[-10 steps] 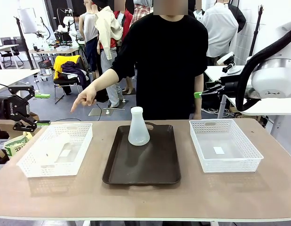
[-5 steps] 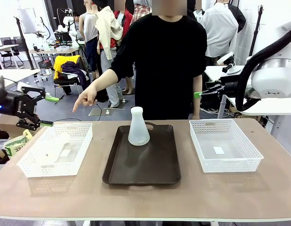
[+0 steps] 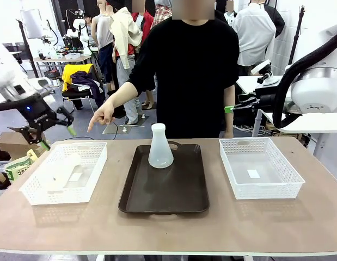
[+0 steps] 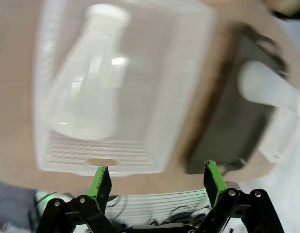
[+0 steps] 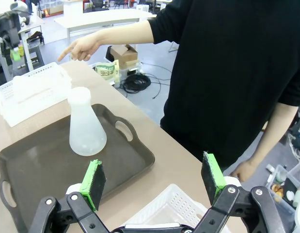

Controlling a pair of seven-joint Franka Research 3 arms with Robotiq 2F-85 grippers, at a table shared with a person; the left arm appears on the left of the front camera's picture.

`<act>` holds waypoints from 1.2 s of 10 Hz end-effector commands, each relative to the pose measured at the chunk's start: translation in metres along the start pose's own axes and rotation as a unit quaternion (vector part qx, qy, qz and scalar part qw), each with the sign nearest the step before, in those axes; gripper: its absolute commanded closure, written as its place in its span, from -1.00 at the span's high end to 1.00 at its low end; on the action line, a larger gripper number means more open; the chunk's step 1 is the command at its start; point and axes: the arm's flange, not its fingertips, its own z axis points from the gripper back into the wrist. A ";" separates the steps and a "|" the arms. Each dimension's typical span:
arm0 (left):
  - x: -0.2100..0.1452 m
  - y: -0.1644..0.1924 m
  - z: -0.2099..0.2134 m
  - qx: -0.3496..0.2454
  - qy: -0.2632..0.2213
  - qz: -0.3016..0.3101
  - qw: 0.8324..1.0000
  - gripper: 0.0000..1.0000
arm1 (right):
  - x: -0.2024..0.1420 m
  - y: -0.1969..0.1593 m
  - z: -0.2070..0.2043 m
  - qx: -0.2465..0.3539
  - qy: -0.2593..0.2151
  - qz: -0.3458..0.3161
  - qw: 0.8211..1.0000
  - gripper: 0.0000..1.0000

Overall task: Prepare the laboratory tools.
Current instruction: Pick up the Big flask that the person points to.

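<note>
Flask (image 3: 160,148) stands upright on tray (image 3: 176,197), frosted white, conical.

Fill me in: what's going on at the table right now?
The person's hand points toward the left basket, where one flask lies on its side. The left gripper hovers open above that basket's near end, holding nothing. The second flask stands upright on the brown tray. The right gripper is open too, touching nothing. The right basket holds no flask.
</note>
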 end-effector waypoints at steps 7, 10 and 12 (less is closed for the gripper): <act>0.028 -0.016 -0.033 0.182 0.035 -0.171 0.968 1.00 | 0.001 0.000 0.001 -0.001 0.008 -0.005 1.000 1.00; -0.004 -0.018 -0.037 0.178 0.026 -0.270 0.946 1.00 | 0.001 0.000 0.001 -0.001 0.008 -0.005 1.000 1.00; -0.012 -0.015 -0.037 0.174 0.034 -0.275 0.945 1.00 | 0.001 0.000 0.001 -0.001 0.008 -0.005 1.000 1.00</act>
